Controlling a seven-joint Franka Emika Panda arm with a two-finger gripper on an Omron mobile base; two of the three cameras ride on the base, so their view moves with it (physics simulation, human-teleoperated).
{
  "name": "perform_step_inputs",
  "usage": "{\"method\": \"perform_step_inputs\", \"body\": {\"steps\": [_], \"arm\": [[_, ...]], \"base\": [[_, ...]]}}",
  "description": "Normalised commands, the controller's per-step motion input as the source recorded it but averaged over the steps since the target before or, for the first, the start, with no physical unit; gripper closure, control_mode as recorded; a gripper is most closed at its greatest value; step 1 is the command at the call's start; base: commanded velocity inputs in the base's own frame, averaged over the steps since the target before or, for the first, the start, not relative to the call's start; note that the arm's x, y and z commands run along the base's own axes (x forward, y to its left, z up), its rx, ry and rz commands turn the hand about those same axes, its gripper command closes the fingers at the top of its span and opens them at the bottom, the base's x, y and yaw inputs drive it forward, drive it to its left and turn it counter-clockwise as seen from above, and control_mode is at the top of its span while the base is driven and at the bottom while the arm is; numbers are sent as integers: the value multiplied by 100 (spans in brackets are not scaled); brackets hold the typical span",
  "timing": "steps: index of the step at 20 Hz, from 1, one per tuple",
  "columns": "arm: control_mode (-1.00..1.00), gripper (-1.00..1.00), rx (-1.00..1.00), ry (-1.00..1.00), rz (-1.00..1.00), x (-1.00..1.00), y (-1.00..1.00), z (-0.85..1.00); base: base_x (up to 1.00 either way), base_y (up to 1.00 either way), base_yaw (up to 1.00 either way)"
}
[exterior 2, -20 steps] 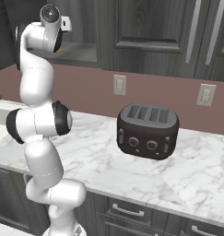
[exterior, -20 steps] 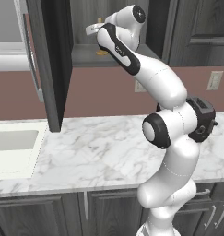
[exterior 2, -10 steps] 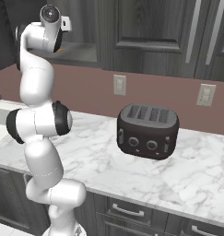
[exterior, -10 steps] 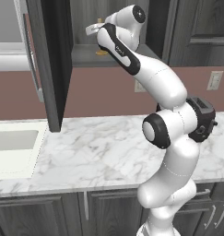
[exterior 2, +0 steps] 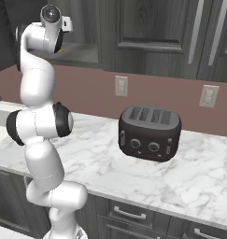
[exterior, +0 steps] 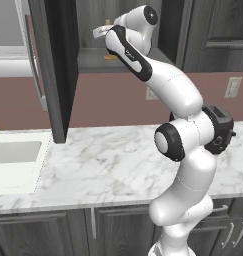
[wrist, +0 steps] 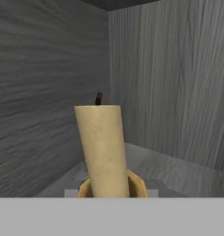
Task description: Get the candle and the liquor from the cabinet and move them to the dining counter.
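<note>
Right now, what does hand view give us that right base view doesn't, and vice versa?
Hand view alone: the candle up close, pale stick with a dark wick, leaning slightly in its golden holder, against the cabinet's grey inner walls. Right base view alone: the toaster, two wall outlets, the marble worktop and the arm reaching up. Shared: the cabinet interior.

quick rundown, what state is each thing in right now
pale-yellow candle in a golden brass holder: unlit, leaning slightly, inside the cabinet, right in front of the hand
dark grey wall cabinet door: swung open
gripper: reached into the open cabinet; whether it grips the candle cannot be told
black four-slot toaster: on the marble worktop, slots empty
</note>
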Motion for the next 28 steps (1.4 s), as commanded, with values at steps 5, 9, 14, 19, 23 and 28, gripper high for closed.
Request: {"method": "perform_step_inputs", "body": {"steps": [5, 9, 14, 19, 23, 28], "arm": [[-100, 100, 0, 0, 0, -5, -1, 0], [-100, 100, 0, 0, -2, -46, -25, 0], [-100, 100, 0, 0, -6, -72, -28, -1], [-100, 100, 4, 0, -6, -89, -38, -16], [-100, 100, 6, 0, -3, -100, -49, -16], [-100, 100, 2, 0, -5, -97, -40, 0]], "base": [[0, 0, 0], [0, 0, 0], [0, 0, 0], [0, 0, 0], [0, 0, 0], [0, 0, 0]]}}
